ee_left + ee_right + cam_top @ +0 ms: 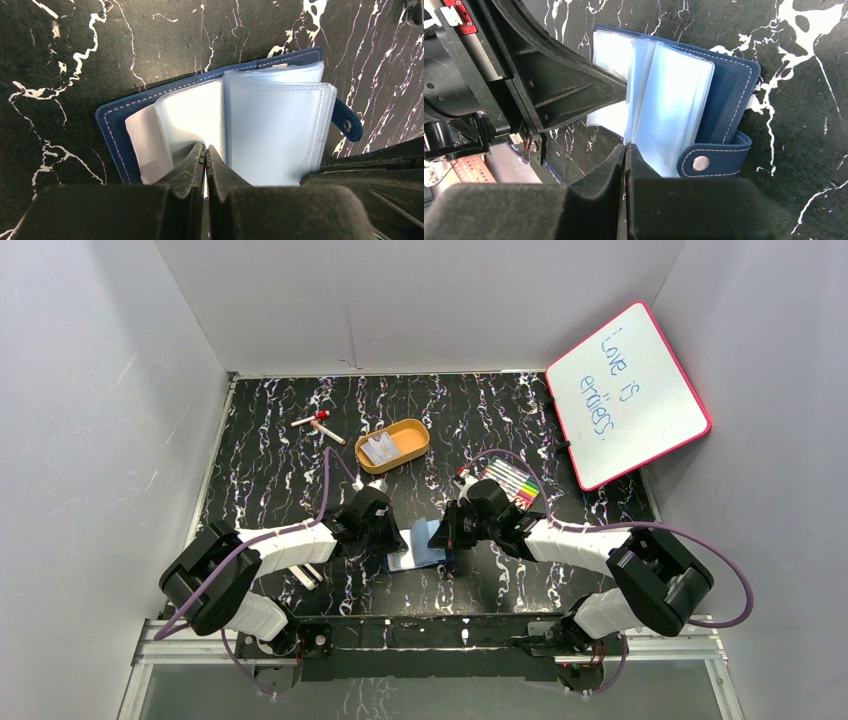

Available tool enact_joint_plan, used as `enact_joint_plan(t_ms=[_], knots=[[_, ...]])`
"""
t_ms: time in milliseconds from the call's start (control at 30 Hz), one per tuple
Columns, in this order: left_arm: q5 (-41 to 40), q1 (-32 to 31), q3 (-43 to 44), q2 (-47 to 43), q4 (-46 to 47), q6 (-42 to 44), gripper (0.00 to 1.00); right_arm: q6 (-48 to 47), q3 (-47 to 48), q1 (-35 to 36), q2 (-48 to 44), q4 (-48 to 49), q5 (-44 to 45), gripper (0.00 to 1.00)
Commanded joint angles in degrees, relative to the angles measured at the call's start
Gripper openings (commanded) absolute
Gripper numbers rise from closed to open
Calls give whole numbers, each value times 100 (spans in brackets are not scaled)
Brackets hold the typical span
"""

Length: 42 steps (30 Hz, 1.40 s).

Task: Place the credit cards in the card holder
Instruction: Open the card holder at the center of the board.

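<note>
The dark navy card holder (420,548) lies open on the table between my two grippers, its pale blue clear sleeves fanned up. In the left wrist view its navy cover (112,125) lies flat; the snap tab (719,159) shows in the right wrist view. My left gripper (205,146) is shut, its tips pinching the near edge of one sleeve. My right gripper (625,146) is shut on the edge of another upright sleeve from the opposite side. The pale grey credit cards (380,450) lie in the orange oval tray (410,430) behind, apart from both grippers.
A striped pack of coloured markers (512,480) lies just behind the right gripper. A pink-framed whiteboard (625,395) leans at the back right. Two loose markers (320,425) lie at the back left. A small pale object (305,576) lies by the left arm.
</note>
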Motion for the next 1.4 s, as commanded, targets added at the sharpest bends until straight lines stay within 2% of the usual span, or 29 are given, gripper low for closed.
enact_joint_plan(t_ms=[0,367,700,1367], knots=[[-147,-16,-47,-107,-47,64,1,34,-8,-22,-173,405,-111,12],[-152,-16,-47,-125,-54,64,1,91,-72,-34,-167,669,-294,12],[-155,-19,-30,-160,-62,55,1,42,10,-34,23,590,-377,0],[-109,-20,15,-149,-12,72,1,110,206,-34,433,467,-366,0]])
